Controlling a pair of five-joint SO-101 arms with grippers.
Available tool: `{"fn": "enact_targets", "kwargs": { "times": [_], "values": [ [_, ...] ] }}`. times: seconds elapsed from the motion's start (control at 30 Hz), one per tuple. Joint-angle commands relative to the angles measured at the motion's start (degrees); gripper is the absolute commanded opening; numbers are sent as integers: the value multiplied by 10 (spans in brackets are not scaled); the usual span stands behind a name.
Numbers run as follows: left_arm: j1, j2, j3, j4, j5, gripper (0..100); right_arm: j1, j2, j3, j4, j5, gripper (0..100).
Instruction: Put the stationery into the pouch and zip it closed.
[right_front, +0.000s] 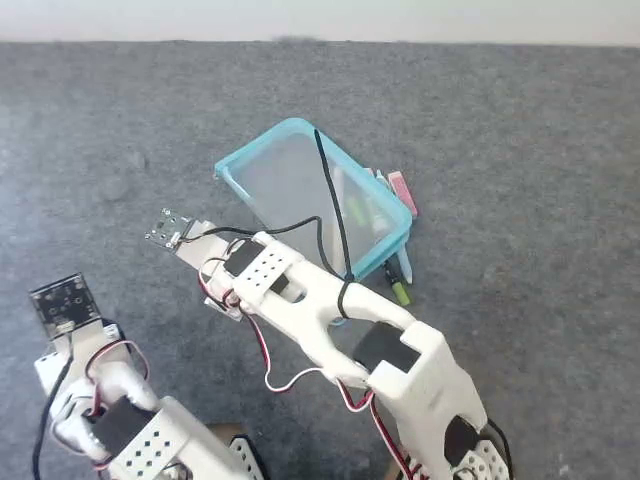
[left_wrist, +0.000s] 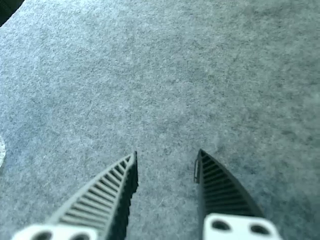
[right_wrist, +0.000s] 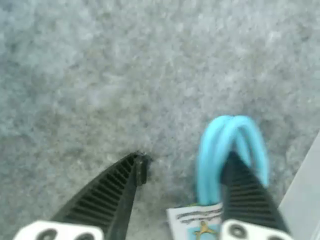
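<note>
The pouch (right_front: 300, 190), clear with a turquoise rim, lies flat near the middle of the grey felt-covered bench (right_front: 520, 120), set at a slant. The stationery (right_front: 365, 215) is gathered at its right-hand end. A green marker (right_front: 398, 290) and a pale blue pen (right_front: 403, 265) poke out past the rim toward me, and a pink eraser (right_front: 400, 192) sits just at the edge. How far inside the pieces are, I cannot tell.

The right arm (right_front: 330, 310) stretches from the near right across the pouch's near edge, and its black cable (right_front: 332, 200) hangs over the clear face. The right tool (right_wrist: 187, 165) is closing, its jaws part-way apart at the felt. A blue loop (right_wrist: 230, 145) of the pouch's colour rests against one finger (right_wrist: 245, 195), with a small paper tag (right_wrist: 195, 220) just beside it. Nothing is pinched between the jaws.

The left arm (right_front: 130, 410) stands at the near left corner, well apart from the pouch. The left tool (left_wrist: 167, 157) is part open, with its ribbed fingers (left_wrist: 115, 192) parted over bare felt.
</note>
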Motion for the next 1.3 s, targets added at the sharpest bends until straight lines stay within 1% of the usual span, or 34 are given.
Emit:
{"fn": "enact_targets", "kwargs": {
  "times": [0.0, 0.1, 0.2, 0.4, 0.6, 0.8, 0.93, 1.07, 1.27],
  "values": [
    [3, -10, -5, 6, -7, 178, 2, 2, -51, 0, 8, 81],
    [3, -10, -5, 5, -7, 178, 17, -3, -76, 5, 8, 4],
    [3, -10, -5, 5, -7, 178, 36, -27, -98, 26, 7, 6],
    [3, -10, -5, 6, -7, 178, 63, -136, -113, 118, 8, 6],
    [4, -10, -5, 4, -7, 178, 87, -302, -111, 269, 13, 6],
    [4, -10, -5, 4, -7, 178, 115, -450, -98, 458, 78, 6],
    [4, -10, -5, 4, -7, 178, 143, -549, -28, 497, 124, 6],
    [4, -10, -5, 4, -7, 178, 200, -668, 120, 494, 152, 6],
    [4, -10, -5, 8, -7, 178, 336, -865, 441, 381, 208, 6]
  ]
}}
